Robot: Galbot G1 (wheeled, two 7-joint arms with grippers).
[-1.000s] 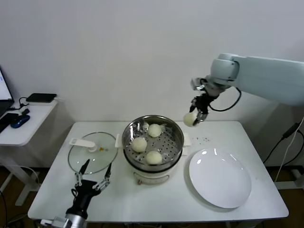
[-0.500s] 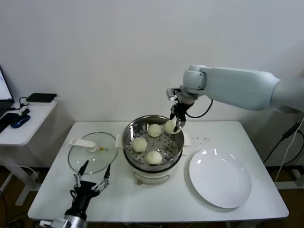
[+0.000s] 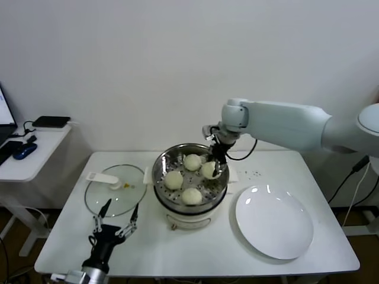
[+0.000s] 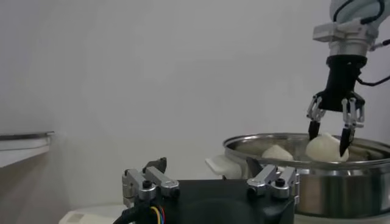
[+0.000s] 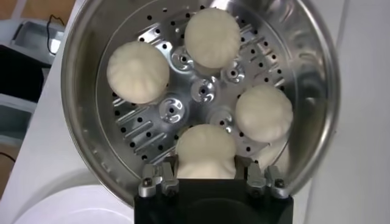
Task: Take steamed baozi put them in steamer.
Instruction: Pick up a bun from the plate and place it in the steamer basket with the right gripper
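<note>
The left gripper (image 3: 116, 222) is parked at the near edge of the table (image 3: 177, 248), fingers spread and holding nothing, with the glass lid (image 3: 115, 189) just beyond it. Farther out, the right gripper (image 3: 214, 167) has travelled from above the far right table area, across the rim, and down into the steamer (image 3: 190, 204). It is clamped on the fourth baozi (image 5: 205, 153), which bulges between the two fingers. A second ago that bun hung in open air, well clear of the pot; it now sits inside the pot wall, low over the perforated tray. Three other baozi (image 5: 212, 37) lie on the tray beyond and to either side of the gripper, apart from the held one. The plate (image 3: 273, 222), to the gripper's outer side, carries nothing. Judgement: transport is complete and release is the step in hand; once the fingers part and the arm lifts clear, all four buns will be loaded.
</note>
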